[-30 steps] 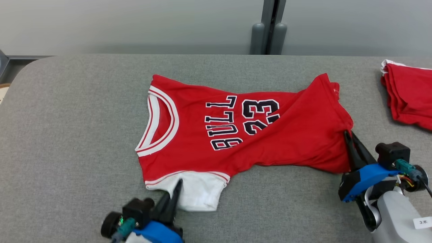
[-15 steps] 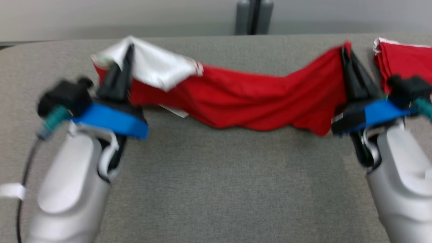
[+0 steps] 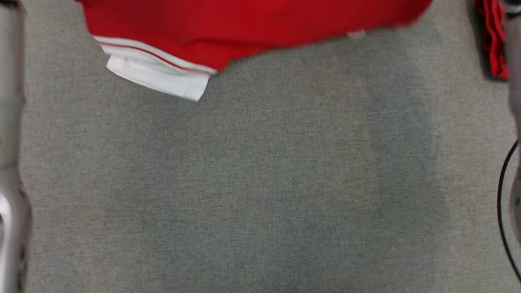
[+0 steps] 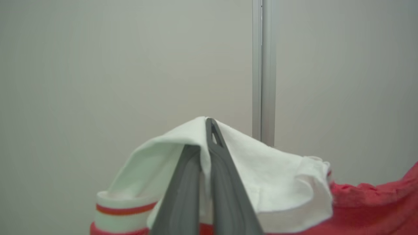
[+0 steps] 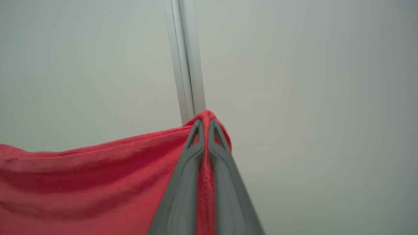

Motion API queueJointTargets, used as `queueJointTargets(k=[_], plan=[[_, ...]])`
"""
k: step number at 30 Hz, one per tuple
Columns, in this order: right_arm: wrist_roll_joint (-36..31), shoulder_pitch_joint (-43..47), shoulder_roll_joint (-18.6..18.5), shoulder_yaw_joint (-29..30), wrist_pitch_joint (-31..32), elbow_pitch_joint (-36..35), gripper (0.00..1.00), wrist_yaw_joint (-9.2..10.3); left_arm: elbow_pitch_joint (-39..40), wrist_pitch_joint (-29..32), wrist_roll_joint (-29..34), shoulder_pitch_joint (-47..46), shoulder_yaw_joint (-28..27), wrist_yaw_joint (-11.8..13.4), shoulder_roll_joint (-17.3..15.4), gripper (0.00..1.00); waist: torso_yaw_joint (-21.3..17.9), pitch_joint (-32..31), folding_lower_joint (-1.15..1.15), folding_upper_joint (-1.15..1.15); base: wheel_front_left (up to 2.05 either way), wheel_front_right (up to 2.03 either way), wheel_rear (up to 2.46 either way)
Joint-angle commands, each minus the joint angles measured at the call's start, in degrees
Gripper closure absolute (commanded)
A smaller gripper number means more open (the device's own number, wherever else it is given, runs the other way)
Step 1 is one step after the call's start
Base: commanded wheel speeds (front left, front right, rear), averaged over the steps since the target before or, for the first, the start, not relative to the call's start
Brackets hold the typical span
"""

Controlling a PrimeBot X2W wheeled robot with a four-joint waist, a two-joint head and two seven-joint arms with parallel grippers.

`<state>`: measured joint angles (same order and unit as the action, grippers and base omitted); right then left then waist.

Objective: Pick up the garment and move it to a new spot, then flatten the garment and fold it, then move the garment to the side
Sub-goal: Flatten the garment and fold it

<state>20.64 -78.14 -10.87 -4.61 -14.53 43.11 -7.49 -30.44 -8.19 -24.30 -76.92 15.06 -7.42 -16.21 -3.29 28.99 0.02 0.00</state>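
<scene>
The garment (image 3: pixel 244 28) is a red jersey with a white, red-striped sleeve (image 3: pixel 158 75). It hangs in the air across the top of the head view, its lower edge above the grey table. In the left wrist view my left gripper (image 4: pixel 209 125) is shut on the white sleeve cloth (image 4: pixel 261 169), which drapes over both fingers. In the right wrist view my right gripper (image 5: pixel 205 125) is shut on a red corner of the garment (image 5: pixel 91 182), which stretches away to the left. My pale forearms run along the left and right edges of the head view.
The grey fabric-covered table (image 3: pixel 260 183) spreads below the hanging jersey. Another red cloth (image 3: pixel 493 40) lies at the table's far right. A black cable (image 3: pixel 502 211) curves near the right edge. A pale wall with a metal post (image 4: pixel 263 71) stands behind.
Both grippers have lifted the garment off the table and raised it high, stretched between them. The head camera has tilted down, so the view has shifted to the table surface.
</scene>
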Motion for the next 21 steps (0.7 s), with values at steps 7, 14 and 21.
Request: queueJointTargets(k=[7,14,21], plan=[[1.4,-12.7,-1.8,2.5,-0.6,6.9,1.0,-0.01,-8.0,-2.2,-1.8,-16.4,2.6,0.0,1.3,1.0,0.3,1.7,-0.02,0.0,0.0,0.0,0.0],[2.1,-15.9,-1.7,1.0,-0.7,8.3,1.0,-0.01,-13.5,-4.9,-4.1,-23.9,8.1,0.0,2.5,1.0,0.6,1.9,-0.02,0.0,0.0,0.0,0.0],[3.6,-8.6,-1.2,-1.9,-0.7,5.4,1.0,-0.01,-15.3,-6.6,-7.4,-17.5,12.3,0.0,0.9,1.0,1.1,3.0,-0.02,0.0,0.0,0.0,0.0]])
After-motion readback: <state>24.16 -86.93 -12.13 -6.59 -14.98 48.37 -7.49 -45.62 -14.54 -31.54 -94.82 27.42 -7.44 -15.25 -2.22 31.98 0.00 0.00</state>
